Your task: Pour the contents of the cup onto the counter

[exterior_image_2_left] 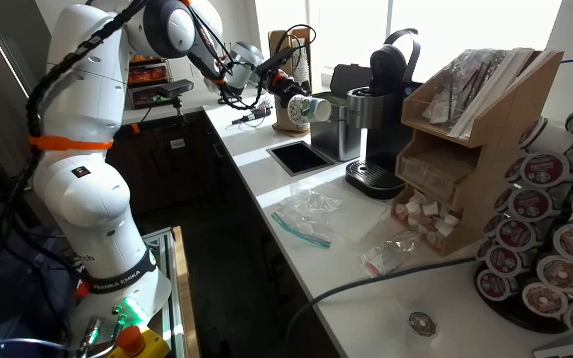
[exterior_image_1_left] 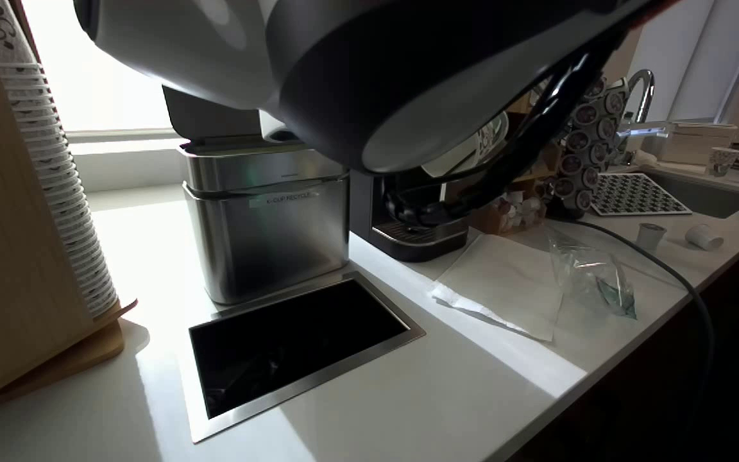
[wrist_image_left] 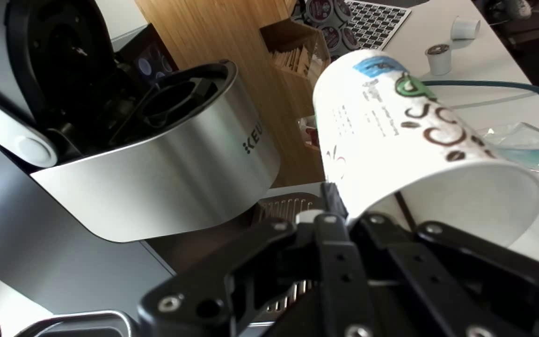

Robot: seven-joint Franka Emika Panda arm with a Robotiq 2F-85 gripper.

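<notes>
At the left of an exterior view stands the white Franka Emika Panda arm (exterior_image_2_left: 85,189), with its upper links reaching toward the white countertop (exterior_image_2_left: 366,314). More to the right comes the wooden cup rack (exterior_image_1_left: 10,224), which carries the tall stack of ribbed cups (exterior_image_1_left: 65,192). In front of this rack, as seen from there, is the Robotiq gripper (wrist_image_left: 353,216). Its jaws stand quite near to each other and hold the small paper cup (exterior_image_2_left: 302,109) by the wall, close to the mouth: 1 fingertip (wrist_image_left: 334,201) touches the outer side, and the contact of the other fingertip I cannot see well. The cup lies on its side in the air, higher than the countertop; in the wrist view its mouth points to the lower right, and how much is inside I cannot tell. Lower are the metal-framed cut-out (exterior_image_1_left: 310,381), the clear zip bag (exterior_image_2_left: 309,211) and the thin white sheet (exterior_image_1_left: 504,282). Then follow the steel K-Cup recycle bin (exterior_image_1_left: 273,237), whose lid is raised, and the Keurig coffee maker (exterior_image_2_left: 386,124), with its top part lifted. Next come the wooden organizer (exterior_image_2_left: 495,149) and, at the right, the coffee pod carousel (exterior_image_2_left: 505,309). On the countertop are also 1 upright coffee pod (wrist_image_left: 439,61) and, on its side, 1 small white tub (wrist_image_left: 465,29)
</notes>
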